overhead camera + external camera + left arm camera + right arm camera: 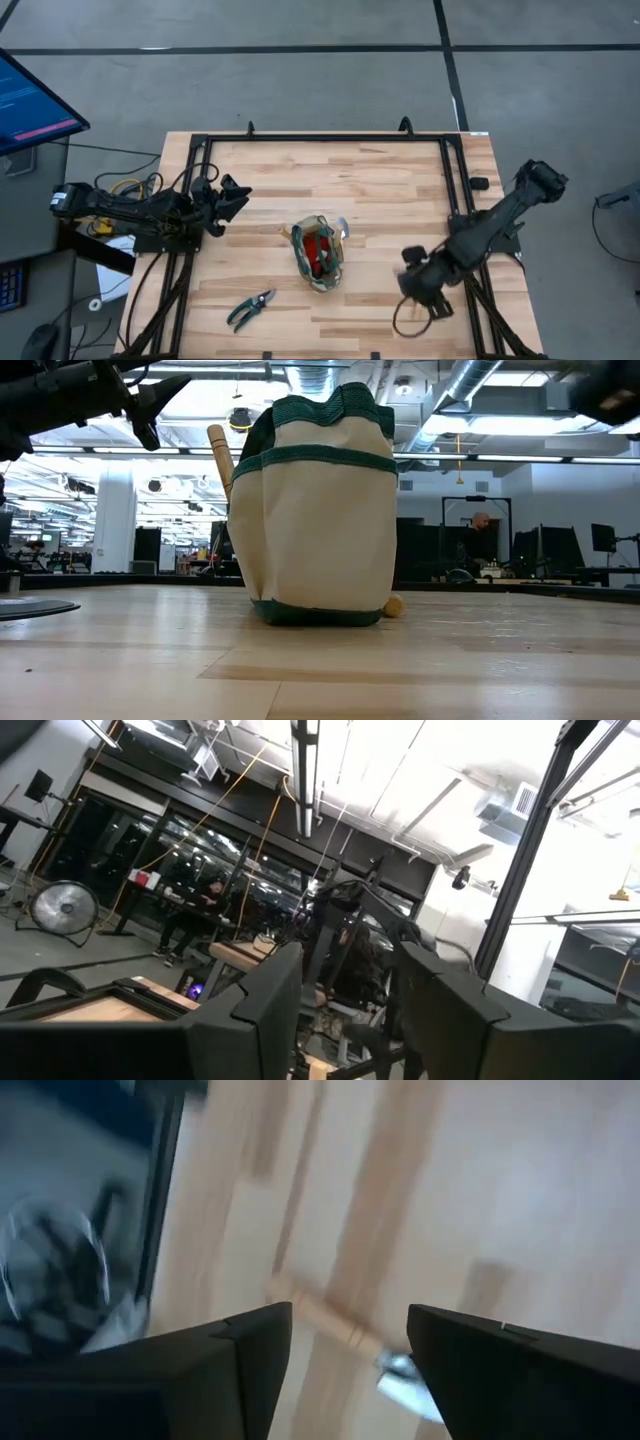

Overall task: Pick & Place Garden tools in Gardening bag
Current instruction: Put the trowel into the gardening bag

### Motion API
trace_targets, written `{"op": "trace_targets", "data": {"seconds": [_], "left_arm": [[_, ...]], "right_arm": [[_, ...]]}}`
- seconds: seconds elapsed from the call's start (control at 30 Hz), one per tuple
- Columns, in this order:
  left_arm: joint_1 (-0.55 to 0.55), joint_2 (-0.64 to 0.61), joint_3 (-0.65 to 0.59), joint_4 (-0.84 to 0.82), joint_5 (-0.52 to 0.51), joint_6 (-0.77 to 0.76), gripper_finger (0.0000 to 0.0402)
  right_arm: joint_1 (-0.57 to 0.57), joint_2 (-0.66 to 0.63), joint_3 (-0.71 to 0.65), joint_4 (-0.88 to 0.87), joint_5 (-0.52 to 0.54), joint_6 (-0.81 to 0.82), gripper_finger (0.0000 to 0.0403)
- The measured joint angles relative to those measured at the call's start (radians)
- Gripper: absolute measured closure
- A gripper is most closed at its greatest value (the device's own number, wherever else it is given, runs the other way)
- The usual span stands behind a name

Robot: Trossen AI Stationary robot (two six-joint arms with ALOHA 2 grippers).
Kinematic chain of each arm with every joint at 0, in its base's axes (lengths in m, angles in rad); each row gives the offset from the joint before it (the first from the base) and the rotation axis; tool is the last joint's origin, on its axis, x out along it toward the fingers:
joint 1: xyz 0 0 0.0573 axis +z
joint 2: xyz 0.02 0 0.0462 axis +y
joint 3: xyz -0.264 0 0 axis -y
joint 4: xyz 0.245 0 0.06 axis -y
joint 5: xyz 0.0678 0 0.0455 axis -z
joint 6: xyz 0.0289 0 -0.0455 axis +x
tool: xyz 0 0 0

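Note:
The gardening bag (318, 255) stands upright mid-table, tan with green edging (320, 510). A red item (318, 250) lies inside it, and a wooden handle (219, 455) sticks up out of its left side. A silver tool head (343, 230) shows at its far right side, and a rounded wooden end (394, 605) rests on the table by its base. Pruning shears (250, 310) lie near the front edge. My right gripper (412, 285) hovers open, pointing down over a wooden-handled, silver-headed tool (322, 1318) on the table. My left gripper (235, 195) waits open, raised at the left.
A black frame (330, 137) runs along the table's far edge and down both sides. A small dark block (479, 183) sits at the far right. Bare wood lies between the bag and my right gripper. A monitor (30, 100) stands off the table's left.

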Motion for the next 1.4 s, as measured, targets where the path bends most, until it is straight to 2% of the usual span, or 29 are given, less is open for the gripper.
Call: {"op": "trace_targets", "data": {"seconds": [0.2,0.4,0.6,0.8,1.03,1.27,1.4], "left_arm": [[0.000,0.000,0.000,0.000,0.001,0.000,0.0236],[0.000,0.000,0.000,0.000,0.010,0.000,0.0236],[0.000,0.000,0.000,0.000,0.010,0.000,0.0236],[0.000,0.000,0.000,0.000,0.010,-0.008,0.0236],[0.000,0.000,0.000,0.000,0.021,-0.030,0.0236],[0.000,0.000,0.000,0.000,0.023,-0.031,0.0236],[0.000,0.000,0.000,0.000,0.023,-0.031,0.0236]], "right_arm": [[0.010,0.137,0.000,-0.040,-0.138,-0.118,0.0191],[0.041,0.259,0.000,-0.042,-0.155,-0.250,0.0175],[0.053,0.323,0.000,-0.011,-0.089,-0.263,0.0182],[0.062,0.326,0.000,0.054,-0.042,-0.292,0.0188],[0.099,0.326,0.000,0.054,-0.034,-0.292,0.0187],[0.151,0.325,-0.072,0.156,-0.020,-0.260,0.0188],[0.151,0.325,-0.099,0.169,0.033,-0.228,0.0196]]}}
